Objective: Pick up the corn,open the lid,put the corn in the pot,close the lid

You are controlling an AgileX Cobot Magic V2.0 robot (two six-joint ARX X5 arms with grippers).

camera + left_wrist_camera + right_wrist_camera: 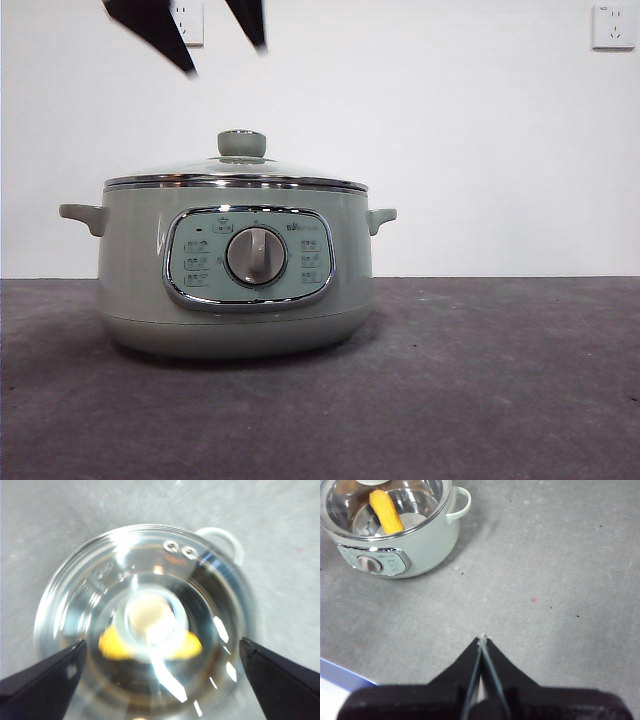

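Observation:
The pale green pot point(130, 260) stands left of the table's middle with the glass lid point(235, 175) seated on its rim. The corn point(387, 512) lies inside the pot and shows yellow through the glass beside the knob point(112, 645). My left gripper point(162, 644) hangs open directly above the lid's green knob point(242, 143), well clear of it, with nothing between its jaws; its two black tips point(225, 55) show at the top of the front view. My right gripper point(482, 639) is shut and empty over bare table, off to the side of the pot point(430, 535).
The grey table point(500, 380) stretches to the right of the pot. Two wall sockets point(613, 25) sit on the white wall behind. A blue and white edge point(335, 672) lies near the right arm.

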